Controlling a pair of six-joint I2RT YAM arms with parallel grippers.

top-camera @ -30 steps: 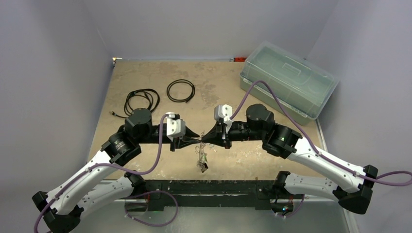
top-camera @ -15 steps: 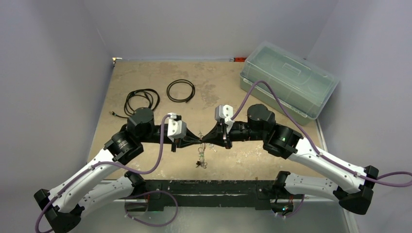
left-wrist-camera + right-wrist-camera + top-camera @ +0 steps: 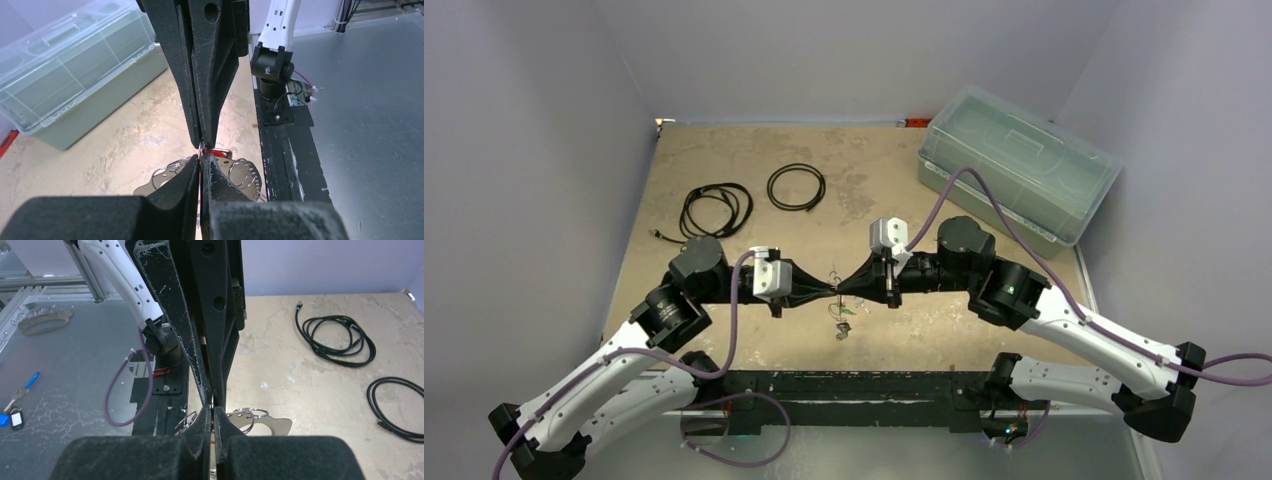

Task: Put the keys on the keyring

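Note:
My left gripper (image 3: 828, 290) and right gripper (image 3: 843, 289) meet tip to tip above the near middle of the table, both shut. Pinched between them is a thin wire ring of the keyring (image 3: 841, 322), which hangs below as a small silver cluster. In the left wrist view the left gripper (image 3: 202, 161) faces the right arm's fingers (image 3: 210, 75), with a red key head (image 3: 216, 152) right at the pinch. The keyring (image 3: 243, 172) shows as a flat silver plate with small rings. From the right gripper (image 3: 213, 410) the keyring (image 3: 280, 425) hangs just behind. Other keys lie on the metal floor.
A clear lidded plastic box (image 3: 1014, 175) stands at the back right. Two black cable coils (image 3: 716, 208) (image 3: 796, 186) lie at the back left. The black base rail (image 3: 854, 385) runs along the near edge.
The left gripper has closed, its tips still at the right gripper's. The hanging cluster sits a little higher. The right arm has barely moved.

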